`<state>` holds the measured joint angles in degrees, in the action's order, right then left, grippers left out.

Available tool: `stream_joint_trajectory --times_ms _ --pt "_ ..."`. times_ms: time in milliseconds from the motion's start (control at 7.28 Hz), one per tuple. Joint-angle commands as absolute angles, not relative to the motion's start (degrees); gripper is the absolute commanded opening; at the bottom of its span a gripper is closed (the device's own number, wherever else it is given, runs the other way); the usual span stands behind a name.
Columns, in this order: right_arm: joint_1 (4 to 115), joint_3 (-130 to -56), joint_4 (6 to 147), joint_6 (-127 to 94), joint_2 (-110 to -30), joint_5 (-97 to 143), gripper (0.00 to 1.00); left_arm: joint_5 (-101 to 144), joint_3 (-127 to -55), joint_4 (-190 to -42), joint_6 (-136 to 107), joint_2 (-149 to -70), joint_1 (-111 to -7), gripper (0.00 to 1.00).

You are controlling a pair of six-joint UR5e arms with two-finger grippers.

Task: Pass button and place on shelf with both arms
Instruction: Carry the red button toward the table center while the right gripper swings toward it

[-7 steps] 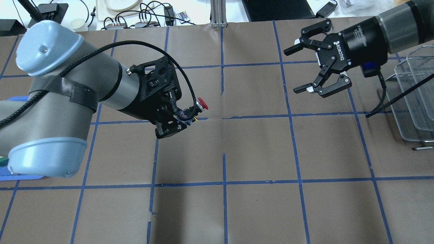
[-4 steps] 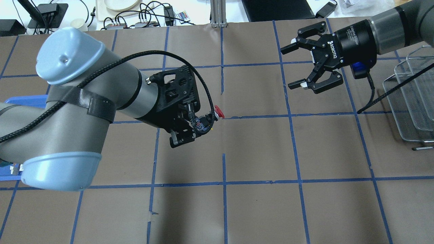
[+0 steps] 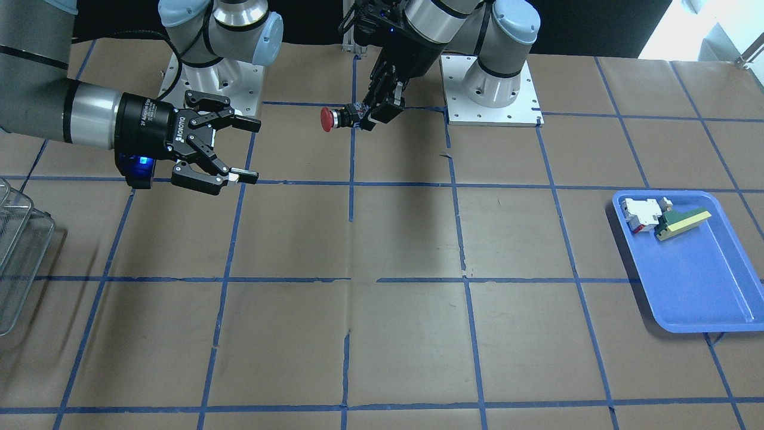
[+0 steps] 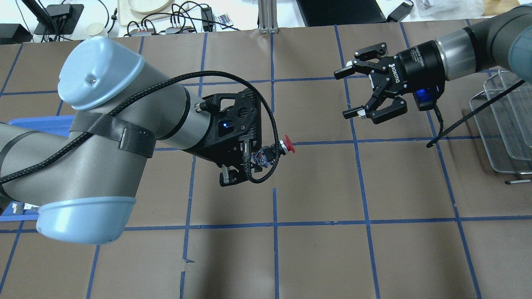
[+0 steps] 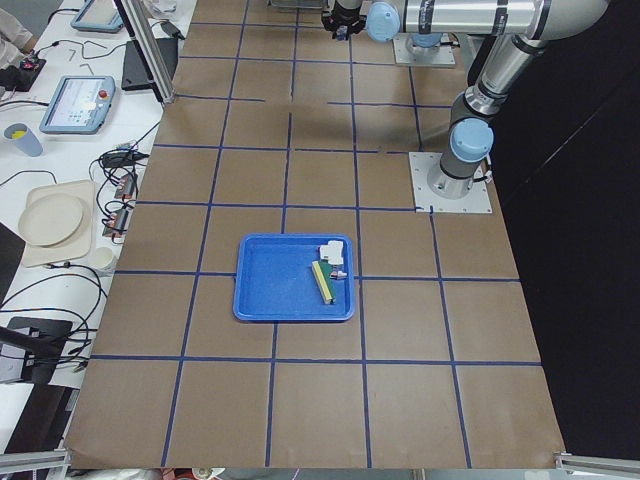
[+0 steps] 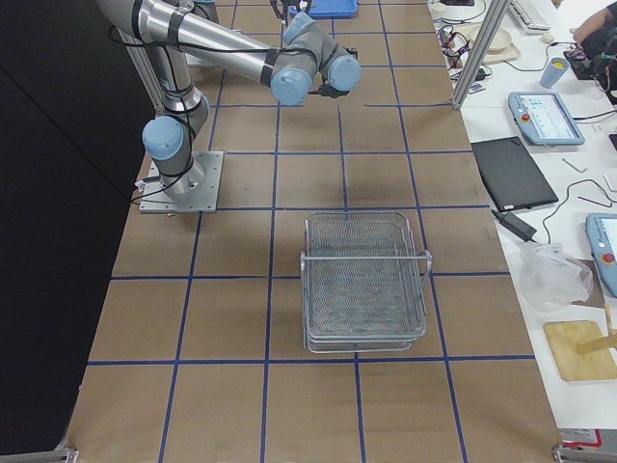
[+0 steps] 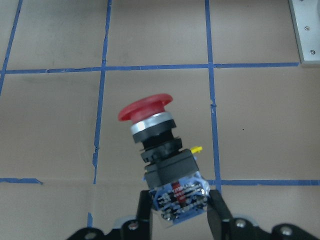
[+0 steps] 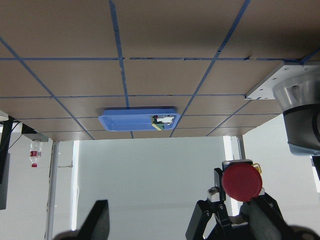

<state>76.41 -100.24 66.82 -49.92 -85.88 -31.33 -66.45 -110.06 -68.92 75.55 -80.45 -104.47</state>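
The button [image 4: 286, 146] has a red mushroom cap, a black body and a small end block. My left gripper [image 4: 261, 157] is shut on its end block and holds it above the table's middle, cap pointing toward my right gripper. The left wrist view shows the button [image 7: 159, 145] upright between the fingers [image 7: 216, 210]. My right gripper [image 4: 344, 94] is open and empty, jaws wide, some way from the cap. In the front view the button [image 3: 327, 119], left gripper [image 3: 365, 116] and right gripper [image 3: 250, 150] show. The right wrist view sees the red cap [image 8: 242, 183] ahead.
A wire mesh shelf [image 4: 507, 120] stands at the table's right end, also in the right side view [image 6: 366, 280]. A blue tray [image 3: 698, 286] on the robot's left holds a white-and-red block [image 3: 638, 213] and a green-and-yellow wedge [image 3: 680, 222]. Blue tape lines grid the brown table.
My left arm has carried the button rightward toward the table's middle. My right gripper has moved leftward toward it and stayed open.
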Motion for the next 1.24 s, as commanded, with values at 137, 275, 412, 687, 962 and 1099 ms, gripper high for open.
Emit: stream_joint_trajectory --times_ms 137,275,412,687,962,1099 --pt "80.32 -100.55 66.18 -49.66 -86.13 -31.99 1.00 -63.03 -109.95 -68.91 81.82 -80.33 -101.53 0.13" --pt "82.51 -100.55 66.18 -48.96 -86.13 -31.82 1.00 -62.93 -110.21 -68.91 82.44 -80.42 -101.51 0.13" --pt "83.83 -100.46 66.18 -49.04 -86.13 -31.90 1.00 -62.93 -110.48 -68.91 82.53 -80.42 -101.43 0.13" --pt "84.46 -102.81 65.13 -48.78 -88.41 -31.90 1.00 -62.75 -110.04 -68.91 82.44 -80.25 -101.34 0.13" --pt "84.46 -105.38 65.65 -49.65 -90.78 -31.82 1.00 -62.41 -110.04 -68.91 82.44 -80.16 -101.34 0.13" --pt "84.46 -105.21 66.00 -49.66 -90.62 -31.47 1.00 -62.40 -110.04 -68.91 82.44 -80.16 -101.34 0.13"
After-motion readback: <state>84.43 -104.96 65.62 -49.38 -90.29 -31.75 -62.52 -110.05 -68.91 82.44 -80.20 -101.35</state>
